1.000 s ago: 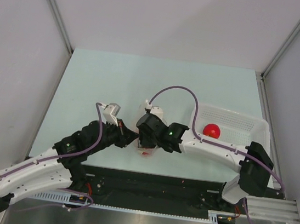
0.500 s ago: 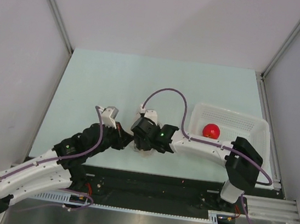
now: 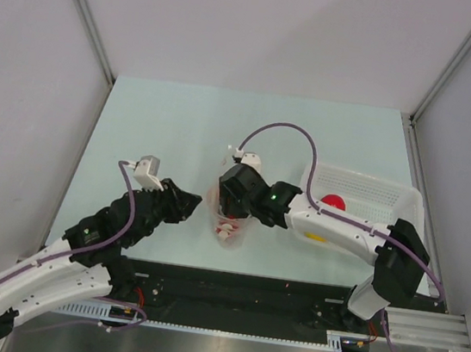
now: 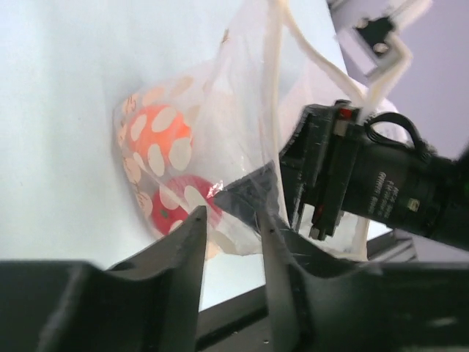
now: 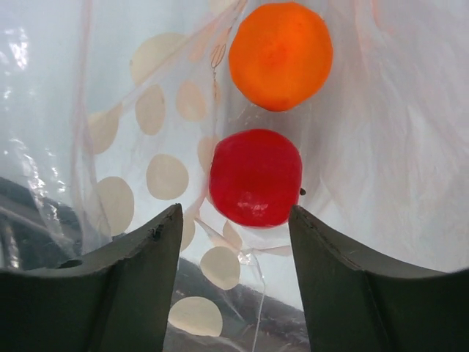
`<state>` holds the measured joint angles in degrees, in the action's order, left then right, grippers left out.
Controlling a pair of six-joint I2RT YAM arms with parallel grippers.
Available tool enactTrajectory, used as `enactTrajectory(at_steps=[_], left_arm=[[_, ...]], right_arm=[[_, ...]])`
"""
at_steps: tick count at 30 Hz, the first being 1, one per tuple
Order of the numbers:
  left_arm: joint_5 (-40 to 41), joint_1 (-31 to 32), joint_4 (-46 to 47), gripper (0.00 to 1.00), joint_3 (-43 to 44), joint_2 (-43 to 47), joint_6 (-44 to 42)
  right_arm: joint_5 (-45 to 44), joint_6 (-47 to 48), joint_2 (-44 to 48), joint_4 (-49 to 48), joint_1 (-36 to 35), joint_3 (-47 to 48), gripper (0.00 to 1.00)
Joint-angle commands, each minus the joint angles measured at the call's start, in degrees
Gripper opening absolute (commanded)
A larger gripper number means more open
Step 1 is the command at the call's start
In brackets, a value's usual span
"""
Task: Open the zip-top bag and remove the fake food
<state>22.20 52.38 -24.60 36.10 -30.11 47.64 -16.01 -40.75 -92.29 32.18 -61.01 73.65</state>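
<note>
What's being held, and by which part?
Nothing gripped: right end effector open before the red fruit in the zip-top bag; left end effector open, apart from it.

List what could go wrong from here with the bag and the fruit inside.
1. The left end effector is apart from the zip-top bag, so nothing seems to steady it. The bag may drag along when the right end effector pulls.
2. The bag's dotted film lies right beside the red fruit, between the right end effector's open jaws. Closing could pinch plastic along with the fruit.
</note>
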Motion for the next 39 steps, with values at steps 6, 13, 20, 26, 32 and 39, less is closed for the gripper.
enactTrajectory(at_steps=[6, 13, 20, 26, 32, 39], left_arm=[[3.3, -1.0, 4.2, 0.11, -7.3, -11.4, 6.6], [-1.9, -2.8, 16.1, 0.11, -12.6, -19.8, 5.2], [-1.4, -3.2, 20.6, 0.13, -11.8, -23.6, 2.7], [-2.5, -5.6, 24.4, 0.17, -11.6, -28.4, 1.1], [-5.3, -6.9, 28.4, 0.15, -11.2, -34.8, -0.9], [-6.4, -6.9, 24.5, 0.25, -12.9, -29.1, 0.5]], right_arm=[[3.9, 3.7, -5.8, -0.7, 1.2, 3.0, 0.56], [7.4, 3.8, -8.2, -3.4, 2.0, 0.9, 0.63], [7.4, 5.0, -10.0, -6.0, 2.8, 0.8, 0.73], [9.2, 5.6, -13.1, -7.5, 4.3, 1.6, 0.77], [10.8, 6.1, -16.9, -8.5, 5.2, 2.6, 0.78], [7.7, 6.0, -12.0, -6.8, 5.3, 2.1, 0.51]])
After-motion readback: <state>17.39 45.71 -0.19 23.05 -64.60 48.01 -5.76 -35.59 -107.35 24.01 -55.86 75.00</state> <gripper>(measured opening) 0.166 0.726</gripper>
